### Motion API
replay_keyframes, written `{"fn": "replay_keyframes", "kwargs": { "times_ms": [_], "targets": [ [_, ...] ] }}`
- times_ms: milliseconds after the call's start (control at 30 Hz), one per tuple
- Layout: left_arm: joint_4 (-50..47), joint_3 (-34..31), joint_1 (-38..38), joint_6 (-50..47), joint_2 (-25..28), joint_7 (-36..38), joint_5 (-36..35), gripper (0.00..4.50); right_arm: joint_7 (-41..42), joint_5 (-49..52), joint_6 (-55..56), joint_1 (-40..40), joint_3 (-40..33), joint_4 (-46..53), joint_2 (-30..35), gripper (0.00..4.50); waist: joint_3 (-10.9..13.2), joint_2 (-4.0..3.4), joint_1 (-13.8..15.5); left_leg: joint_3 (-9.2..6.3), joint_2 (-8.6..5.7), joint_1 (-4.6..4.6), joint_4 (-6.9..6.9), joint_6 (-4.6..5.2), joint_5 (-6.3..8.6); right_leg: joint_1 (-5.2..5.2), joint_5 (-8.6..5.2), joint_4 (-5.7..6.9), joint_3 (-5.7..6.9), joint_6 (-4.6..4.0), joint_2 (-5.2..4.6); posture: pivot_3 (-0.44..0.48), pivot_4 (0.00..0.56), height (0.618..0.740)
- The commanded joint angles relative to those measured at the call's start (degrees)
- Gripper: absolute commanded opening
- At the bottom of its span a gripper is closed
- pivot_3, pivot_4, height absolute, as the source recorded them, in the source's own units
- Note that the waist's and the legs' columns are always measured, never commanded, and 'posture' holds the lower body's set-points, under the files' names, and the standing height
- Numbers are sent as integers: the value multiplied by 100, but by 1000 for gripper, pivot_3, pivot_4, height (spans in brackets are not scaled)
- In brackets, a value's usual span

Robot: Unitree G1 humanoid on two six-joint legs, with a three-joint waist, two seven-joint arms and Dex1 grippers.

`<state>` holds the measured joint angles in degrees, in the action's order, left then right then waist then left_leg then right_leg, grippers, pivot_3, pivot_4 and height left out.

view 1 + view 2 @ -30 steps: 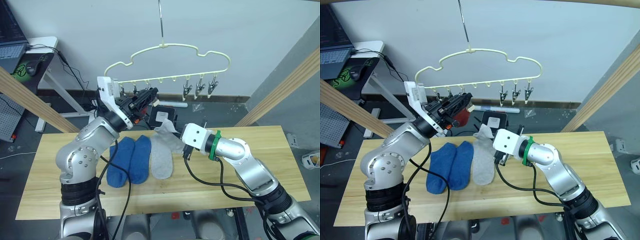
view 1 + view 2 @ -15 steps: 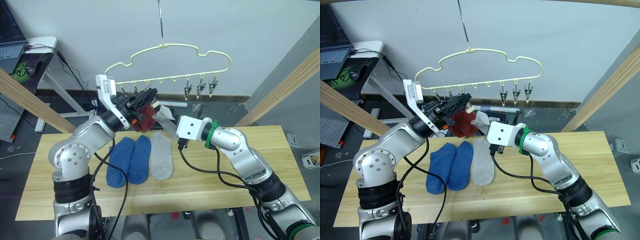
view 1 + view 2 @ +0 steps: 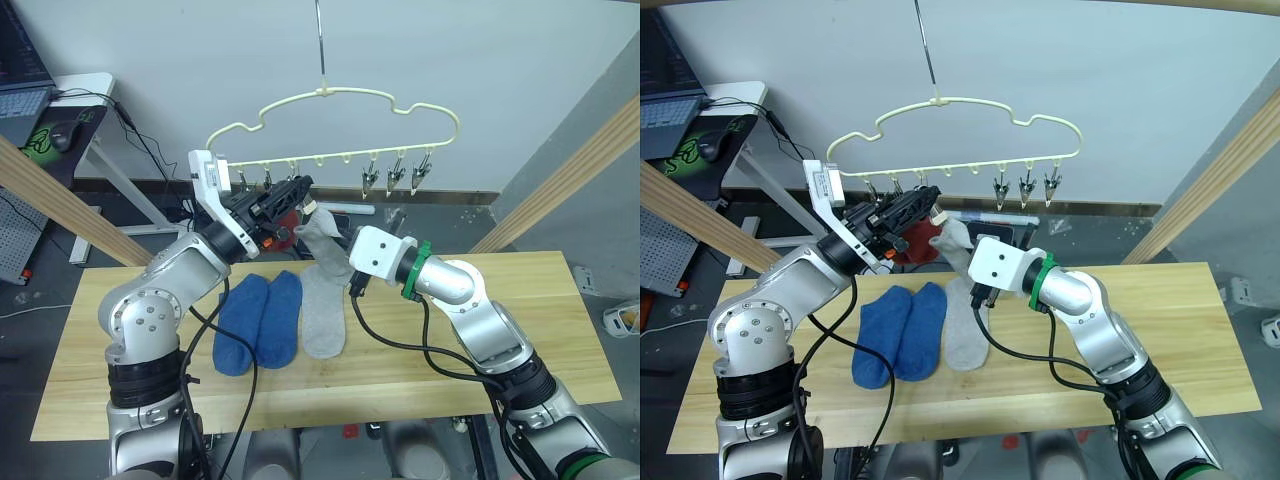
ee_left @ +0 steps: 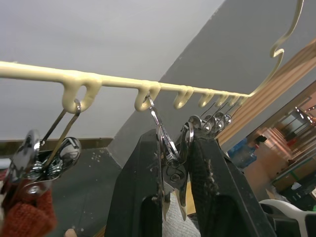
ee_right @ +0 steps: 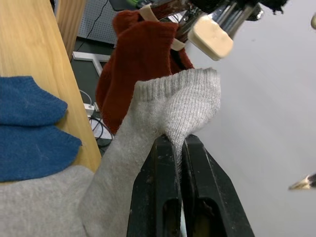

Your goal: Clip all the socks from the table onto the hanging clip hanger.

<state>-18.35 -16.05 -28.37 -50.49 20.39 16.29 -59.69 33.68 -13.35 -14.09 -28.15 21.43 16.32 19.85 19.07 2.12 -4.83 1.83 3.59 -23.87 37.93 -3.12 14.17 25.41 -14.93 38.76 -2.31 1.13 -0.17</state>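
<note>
The right gripper [image 5: 177,148] is clamped on the cuff of a grey sock [image 3: 322,245], holding it raised above the tabletop's [image 3: 560,330] far edge, long axis hanging downward. The left gripper [image 4: 173,148] is closed on a silver clip [image 4: 170,165] of the clip hanger [image 3: 330,95]. The cuff lies just below and beside that clip, so the right arm must feed it upward. A red sock [image 5: 138,64] hangs from the neighbouring clip. Two blue socks [image 3: 255,320] and another grey sock [image 3: 322,325] lie flat near the tabletop's centre.
</note>
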Motion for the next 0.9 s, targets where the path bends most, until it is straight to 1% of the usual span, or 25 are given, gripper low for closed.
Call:
{"fn": "replay_keyframes", "kwargs": {
  "times_ms": [33, 267, 433, 667, 900],
  "targets": [
    [-211, -70, 27, 125, -11, -67, -109, 432, -102, 56, -10, 195, -153, 500, -42, 0, 0, 0, 0, 0, 0, 0, 0, 0, 0, 0, 0, 0, 0, 0, 0, -172, 345, 735],
    [-196, -41, 31, 134, -36, -122, -113, 432, -374, -119, 85, 419, -53, 778, -199, 0, 0, 0, -8, 1, -1, 1, 0, -1, -1, 1, -3, 5, 0, 6, 0, -177, 343, 735],
    [-189, -11, 10, 139, -33, -140, -78, 432, -521, -242, 203, 416, -2, 765, -303, 0, 0, 0, -6, 1, -1, 1, 1, -3, -1, 1, -3, 6, -1, 6, 0, -173, 341, 735],
    [-239, 72, 13, 181, -63, -195, -46, 432, -566, -493, 573, 438, 116, 746, -251, 0, 0, 0, -2, 1, -1, 1, 0, -3, -1, 1, -3, 5, -1, 5, 0, -174, 337, 735],
    [-316, 152, 48, 200, -78, -199, -75, 432, -599, -627, 528, 423, 185, 666, -395, 0, 0, 0, -3, 1, -1, 1, 1, -4, -2, 1, -2, 6, -1, 3, 0, -173, 335, 735]
  ]
}}
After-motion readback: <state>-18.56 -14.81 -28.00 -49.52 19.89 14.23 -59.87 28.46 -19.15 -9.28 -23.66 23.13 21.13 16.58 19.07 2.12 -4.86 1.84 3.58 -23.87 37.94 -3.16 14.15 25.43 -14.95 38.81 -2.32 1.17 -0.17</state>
